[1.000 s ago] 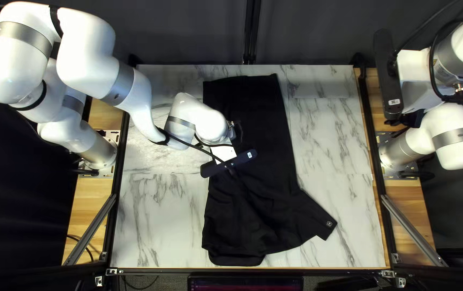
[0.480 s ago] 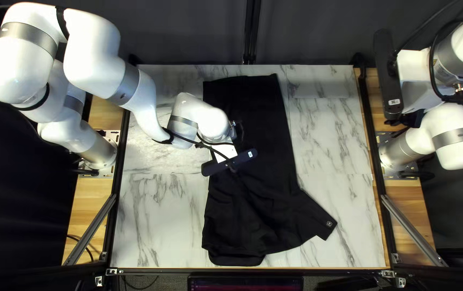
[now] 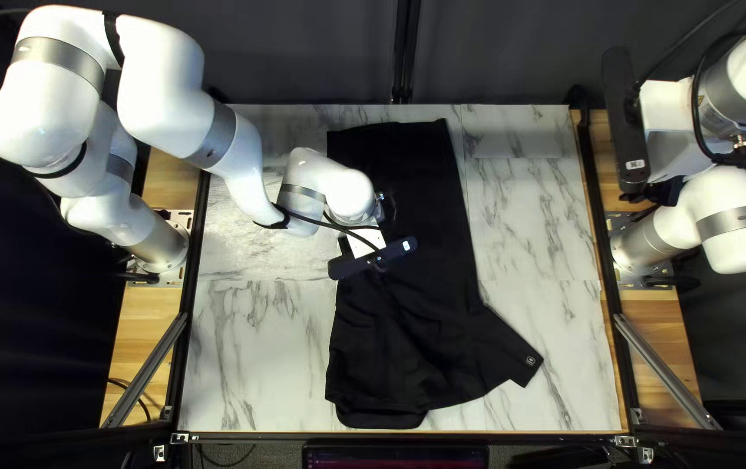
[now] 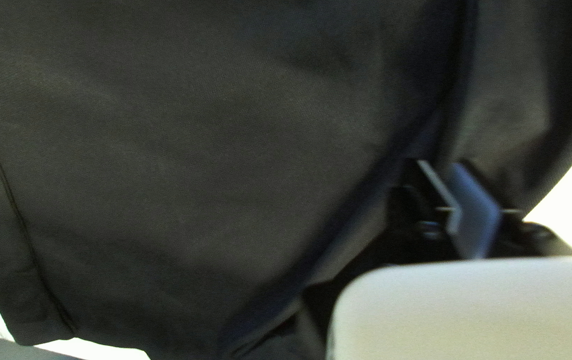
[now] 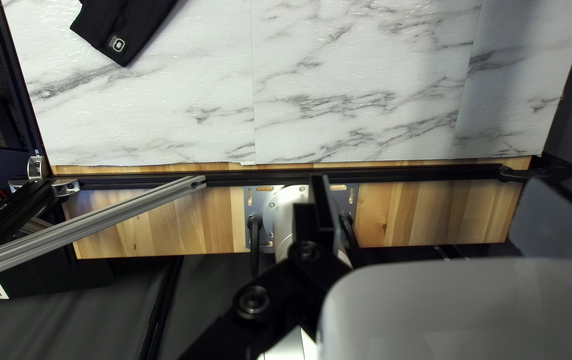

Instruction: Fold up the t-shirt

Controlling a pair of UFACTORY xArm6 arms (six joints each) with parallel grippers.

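Note:
The black t-shirt (image 3: 425, 260) lies lengthwise on the table, wrinkled at its near end, with one sleeve (image 3: 512, 352) pointing out to the right. My left gripper (image 3: 387, 208) is low over the shirt's left half, its fingertips hidden in the top left view. In the left wrist view, folds of the t-shirt (image 4: 199, 153) converge at my left gripper (image 4: 451, 193), narrowly closed on cloth near the shirt's side edge. My right gripper (image 3: 666, 191) hangs beyond the table's right edge. The right wrist view shows my right gripper (image 5: 442, 207) spread wide and holding nothing, far from the sleeve's end (image 5: 123, 43).
The marbled tabletop (image 3: 529, 226) shows on both sides of the shirt. A dark rail (image 3: 603, 252) and a slanted metal bar (image 3: 664, 369) stand at the right edge; another slanted bar (image 3: 147, 369) stands on the left. My left arm (image 3: 234, 161) reaches across the far left part of the table.
The upper links of my left arm have swung to the right, and its wrist has moved slightly right and toward the far edge. The right arm stays still; the visible cloth looks the same.

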